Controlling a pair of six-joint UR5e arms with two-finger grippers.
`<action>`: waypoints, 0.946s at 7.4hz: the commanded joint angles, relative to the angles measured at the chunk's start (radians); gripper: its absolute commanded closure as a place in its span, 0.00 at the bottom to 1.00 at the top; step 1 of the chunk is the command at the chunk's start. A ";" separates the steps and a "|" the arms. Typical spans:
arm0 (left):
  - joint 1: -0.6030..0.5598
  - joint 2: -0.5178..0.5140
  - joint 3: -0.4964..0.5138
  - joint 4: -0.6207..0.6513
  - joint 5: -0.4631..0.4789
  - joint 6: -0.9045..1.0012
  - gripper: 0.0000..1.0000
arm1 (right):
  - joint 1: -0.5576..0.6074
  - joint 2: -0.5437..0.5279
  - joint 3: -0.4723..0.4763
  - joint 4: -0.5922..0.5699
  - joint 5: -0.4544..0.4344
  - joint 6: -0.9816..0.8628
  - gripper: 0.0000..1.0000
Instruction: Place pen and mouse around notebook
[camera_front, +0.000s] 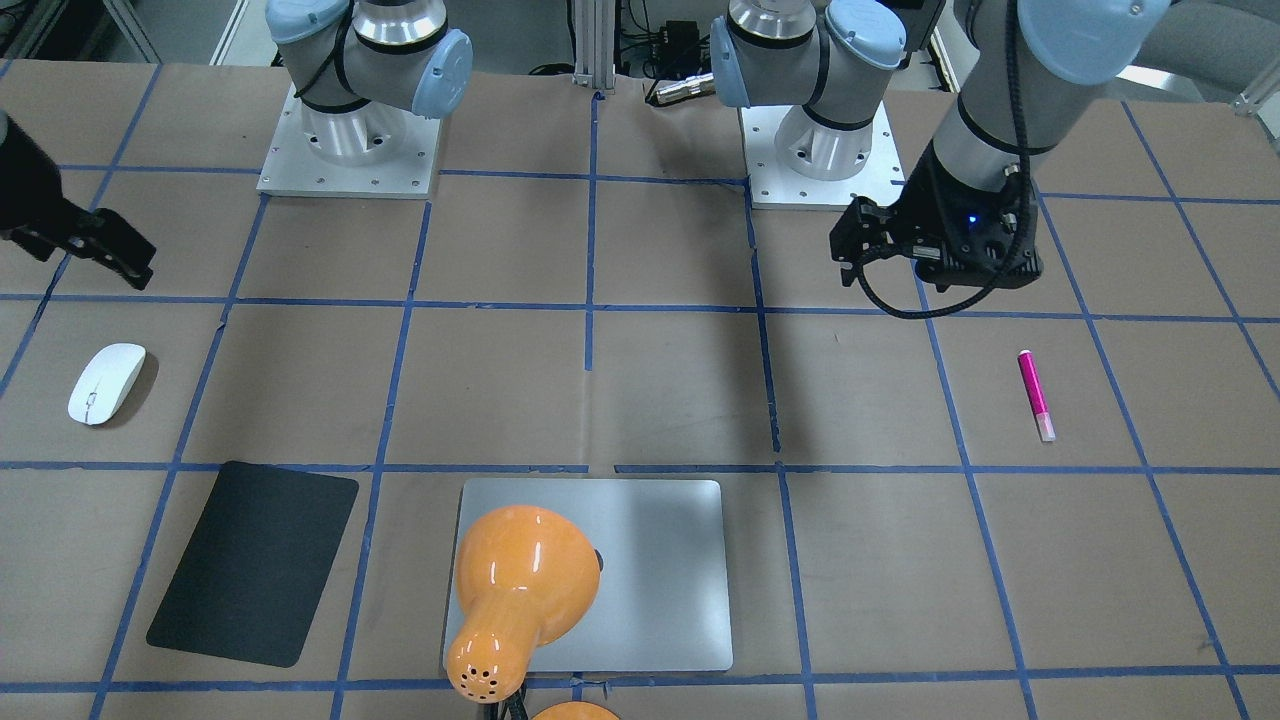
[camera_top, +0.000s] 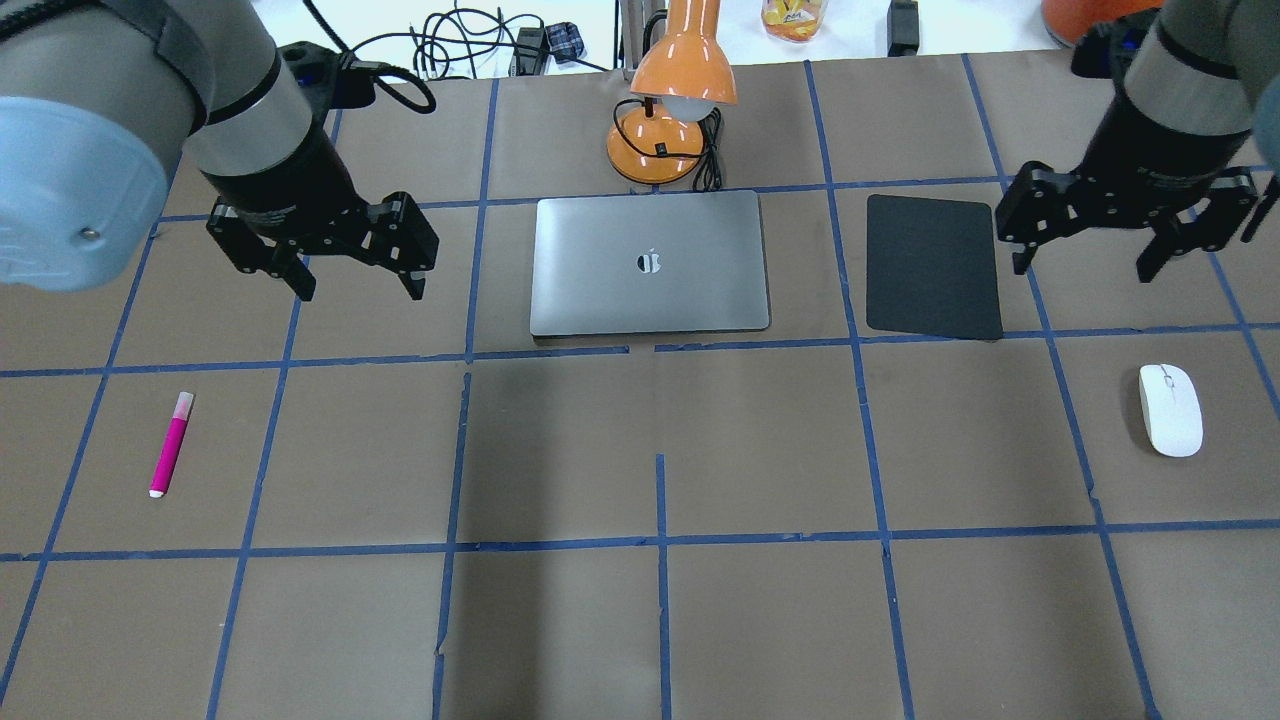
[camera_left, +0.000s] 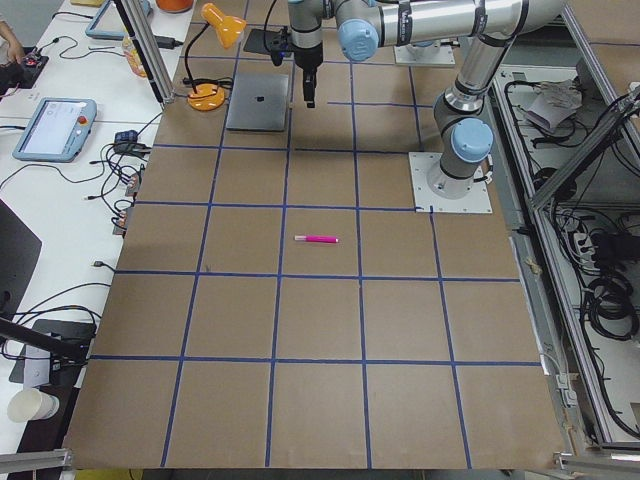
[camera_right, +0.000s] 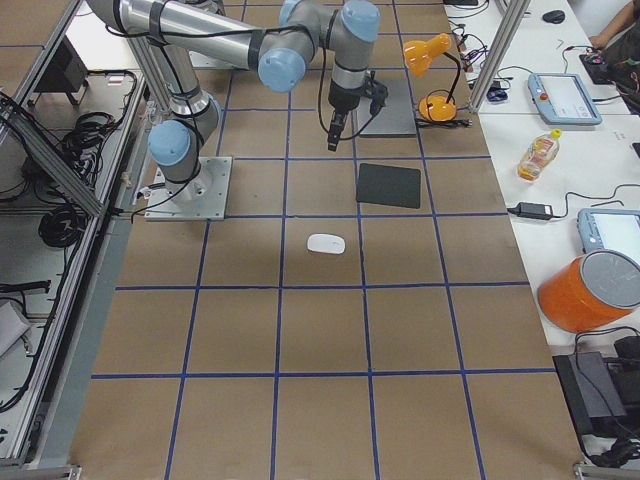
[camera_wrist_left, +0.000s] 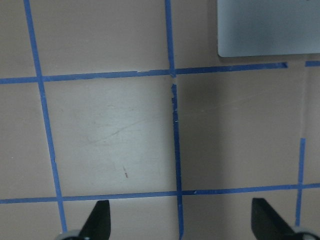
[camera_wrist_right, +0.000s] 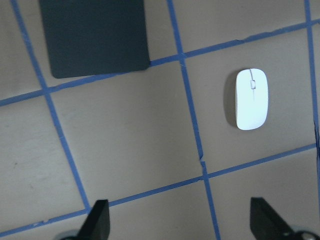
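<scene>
Where blue tape grids the one brown table, a single closed silver notebook lies far-centre. One black mat lies near its right side, and one orange desk lamp stands just behind it. Two grippers hover, the left gripper and right gripper, both spread wide and empty. One white mouse lies well right of the notebook and one magenta pen well left.
</scene>
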 joint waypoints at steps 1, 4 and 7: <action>0.167 0.003 -0.124 0.124 0.000 0.202 0.00 | -0.150 0.039 0.113 -0.137 0.005 -0.112 0.00; 0.483 -0.050 -0.380 0.545 -0.017 0.613 0.00 | -0.233 0.093 0.357 -0.539 0.008 -0.258 0.00; 0.611 -0.223 -0.416 0.707 -0.085 0.755 0.00 | -0.246 0.179 0.367 -0.633 0.060 -0.332 0.00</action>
